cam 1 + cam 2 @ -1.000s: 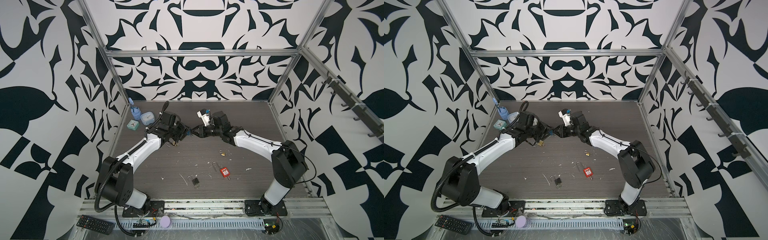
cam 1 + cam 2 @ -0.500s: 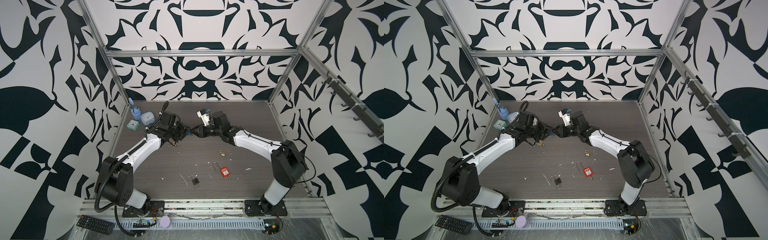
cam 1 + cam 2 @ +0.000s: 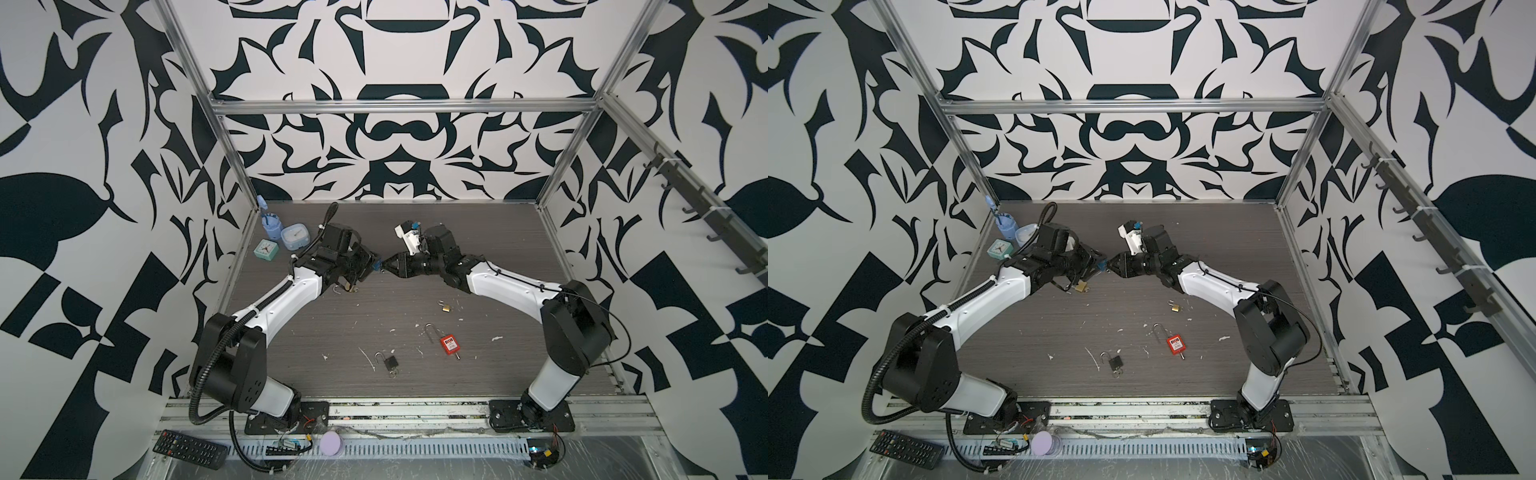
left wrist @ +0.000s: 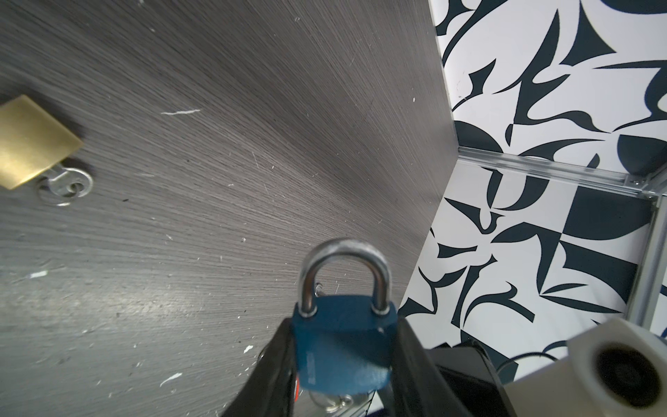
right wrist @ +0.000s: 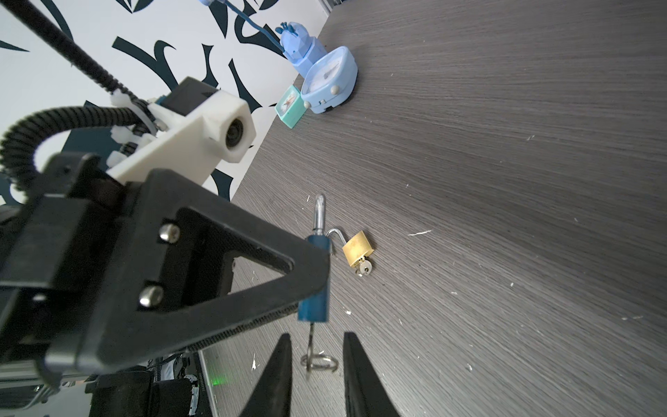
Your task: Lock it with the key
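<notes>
Broadly, the dark grey wood-grain tabletop (image 3: 498, 249) carries two white-and-black arms that meet nose to nose near its back middle in both top views. The left gripper (image 4: 343, 325) has its jaws clamped on the narrow sides of a small blue metal padlock (image 4: 343, 346), held clear of the tabletop. The right gripper (image 5: 317, 337) faces it with its jaws a narrow gap apart, one on each side of the silver key (image 5: 311, 334) and its wire ring; the right wrist view shows them touching neither.

Near the back left corner stand a pale blue rounded alarm clock (image 3: 296, 237), a mint square clock (image 3: 266, 250) and a blue plastic figure (image 3: 270, 222), well apart from the grippers. An open-shackled brass padlock (image 5: 356, 248) with its own key lies on the tabletop just beside the left gripper. Further forward lie a smaller brass padlock (image 3: 446, 307), a red plastic padlock (image 3: 449, 345) and a black padlock (image 3: 390, 363).

The right wrist view shows the blue padlock edge-on: shackle, body and key run in one line, and the key sticks out of the bottom end toward the right jaws. The left wrist view shows its flat face, with both shackle legs seated in the body and the shackle reaching past the fingertips. There the key is only a glint of ring below the body. Both top views show just a blue speck between the tips
</notes>
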`<state>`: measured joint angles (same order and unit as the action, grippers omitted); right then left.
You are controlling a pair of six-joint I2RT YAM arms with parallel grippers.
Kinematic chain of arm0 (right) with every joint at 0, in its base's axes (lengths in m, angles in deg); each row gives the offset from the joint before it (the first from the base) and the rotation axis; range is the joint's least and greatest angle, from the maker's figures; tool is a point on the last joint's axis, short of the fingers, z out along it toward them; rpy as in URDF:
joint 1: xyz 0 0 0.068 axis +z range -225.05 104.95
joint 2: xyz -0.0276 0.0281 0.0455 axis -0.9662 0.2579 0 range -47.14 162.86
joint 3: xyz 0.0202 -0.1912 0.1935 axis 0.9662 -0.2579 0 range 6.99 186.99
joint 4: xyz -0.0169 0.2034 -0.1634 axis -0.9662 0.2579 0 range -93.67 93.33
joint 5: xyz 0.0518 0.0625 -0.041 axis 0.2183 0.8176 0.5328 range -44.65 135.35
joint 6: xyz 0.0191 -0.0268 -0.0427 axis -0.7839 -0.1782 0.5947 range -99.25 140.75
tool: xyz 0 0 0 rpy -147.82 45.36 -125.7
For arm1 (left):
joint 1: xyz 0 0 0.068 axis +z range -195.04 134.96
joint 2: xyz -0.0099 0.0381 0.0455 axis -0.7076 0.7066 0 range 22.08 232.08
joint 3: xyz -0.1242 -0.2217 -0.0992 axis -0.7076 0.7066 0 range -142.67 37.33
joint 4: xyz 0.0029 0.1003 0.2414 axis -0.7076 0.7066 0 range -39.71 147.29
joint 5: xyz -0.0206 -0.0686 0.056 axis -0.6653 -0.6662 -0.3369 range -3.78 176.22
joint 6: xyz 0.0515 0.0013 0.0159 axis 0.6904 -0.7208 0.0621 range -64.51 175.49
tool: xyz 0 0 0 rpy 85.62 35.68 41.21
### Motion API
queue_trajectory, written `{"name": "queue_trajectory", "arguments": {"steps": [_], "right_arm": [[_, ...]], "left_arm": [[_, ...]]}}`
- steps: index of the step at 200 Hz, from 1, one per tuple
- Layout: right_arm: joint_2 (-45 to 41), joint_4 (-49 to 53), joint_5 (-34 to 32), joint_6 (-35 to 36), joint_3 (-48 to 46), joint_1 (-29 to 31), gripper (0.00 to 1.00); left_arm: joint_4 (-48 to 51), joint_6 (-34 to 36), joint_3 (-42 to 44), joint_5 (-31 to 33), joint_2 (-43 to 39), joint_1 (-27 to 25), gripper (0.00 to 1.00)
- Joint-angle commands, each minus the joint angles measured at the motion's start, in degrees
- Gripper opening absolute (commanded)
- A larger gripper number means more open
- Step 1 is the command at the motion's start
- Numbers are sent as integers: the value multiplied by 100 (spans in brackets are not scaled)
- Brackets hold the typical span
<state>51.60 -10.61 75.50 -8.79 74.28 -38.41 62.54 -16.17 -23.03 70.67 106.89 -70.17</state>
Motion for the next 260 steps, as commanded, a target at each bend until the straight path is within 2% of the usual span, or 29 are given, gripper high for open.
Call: {"name": "queue_trajectory", "arguments": {"steps": [1, 93, 185, 196, 232, 260], "right_arm": [[-143, -161, -36, 88, -31, 45, 26], [-11, -165, 17, 89, 74, 106, 20], [5, -163, 52, 115, 71, 139, 0], [-4, -167, 61, 123, 61, 141, 0], [-61, -165, 70, 141, -54, 159, 0], [-218, -161, 54, 138, -324, 188, 0]], "left_arm": [[-3, 29, 43, 31, -170, -1, 0], [-12, 27, 77, 10, -211, -1, 0], [22, 54, 58, -75, -211, -1, 0], [36, 72, 37, -70, -206, -1, 0], [270, 201, -179, 205, -204, 25, 0], [548, 401, -407, 679, -205, 92, 0]]}}
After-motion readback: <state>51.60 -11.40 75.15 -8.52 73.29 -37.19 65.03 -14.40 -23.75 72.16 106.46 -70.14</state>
